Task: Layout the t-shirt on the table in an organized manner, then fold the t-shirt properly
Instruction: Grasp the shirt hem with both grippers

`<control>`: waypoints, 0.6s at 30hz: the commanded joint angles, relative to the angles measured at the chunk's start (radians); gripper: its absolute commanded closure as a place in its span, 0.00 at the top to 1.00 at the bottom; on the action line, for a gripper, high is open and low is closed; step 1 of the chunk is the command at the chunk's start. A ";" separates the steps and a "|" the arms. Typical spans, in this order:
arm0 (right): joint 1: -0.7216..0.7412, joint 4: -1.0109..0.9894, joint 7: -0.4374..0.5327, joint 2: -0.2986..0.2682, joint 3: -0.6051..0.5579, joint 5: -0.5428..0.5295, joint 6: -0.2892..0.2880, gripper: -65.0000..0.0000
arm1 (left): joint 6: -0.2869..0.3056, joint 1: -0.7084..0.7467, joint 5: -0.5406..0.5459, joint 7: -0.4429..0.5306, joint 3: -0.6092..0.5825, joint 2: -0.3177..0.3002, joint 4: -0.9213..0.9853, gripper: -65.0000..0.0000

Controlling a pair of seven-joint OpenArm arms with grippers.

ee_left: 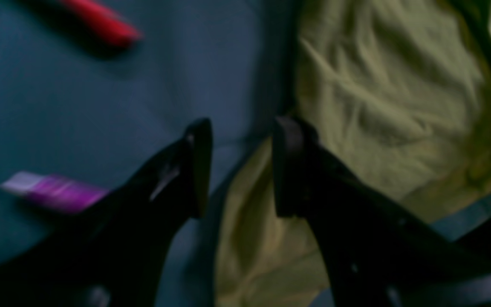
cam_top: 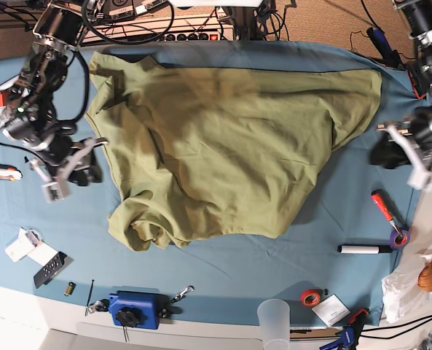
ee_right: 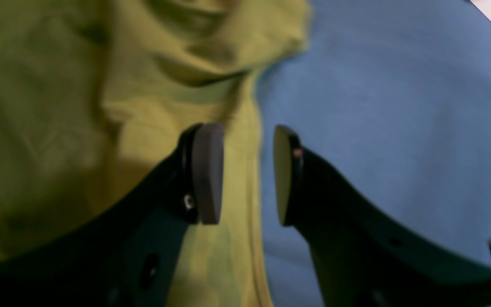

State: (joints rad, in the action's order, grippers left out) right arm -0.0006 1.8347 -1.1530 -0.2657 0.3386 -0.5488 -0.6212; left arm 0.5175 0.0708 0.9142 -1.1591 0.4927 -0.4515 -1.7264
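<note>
Through my left wrist view everything is dim and smeared. My fingers [ee_left: 198, 166] are near-black shapes, and the t-shirt [ee_left: 390, 98] beyond them shows only soft wrinkles. The red tool [ee_left: 100, 21] and purple marker [ee_left: 53, 192] off to one side are streaked by motion. My right wrist view is brighter but soft; the pads [ee_right: 207, 170] look sharpest. The overhead view is evenly lit, with faint shadows.

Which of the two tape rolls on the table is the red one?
The red tape roll lies near the front edge beside the plastic cup. The other roll, purple, sits at the red screwdriver's tip.
</note>
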 commanded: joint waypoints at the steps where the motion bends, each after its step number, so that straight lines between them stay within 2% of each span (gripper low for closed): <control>1: 0.014 0.016 0.022 -0.010 -0.011 0.001 0.004 0.31 | -0.005 -0.035 -0.003 0.046 -0.031 -0.019 -0.003 0.35; 3: 0.014 0.016 0.022 0.001 -0.039 0.028 0.015 0.31 | -0.025 -0.079 -0.042 0.069 -0.112 -0.019 0.013 0.35; 9: 0.014 0.016 0.021 0.024 -0.051 0.049 0.016 0.31 | -0.027 -0.211 -0.127 0.067 -0.332 -0.019 0.104 0.35; 13: 0.014 0.016 0.016 0.024 -0.051 0.049 0.016 0.31 | -0.027 -0.290 -0.119 0.058 -0.414 -0.013 0.217 0.35; 18: 0.014 0.016 0.009 0.024 -0.051 0.049 0.016 0.31 | -0.015 -0.379 -0.045 0.046 -0.457 -0.010 0.377 0.35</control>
State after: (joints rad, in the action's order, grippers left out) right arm -0.0029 1.8347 -1.1633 -0.2298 0.2829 -0.4942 -0.6025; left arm 0.4984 -0.2825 0.8501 -1.1255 0.0288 -0.4469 -1.3308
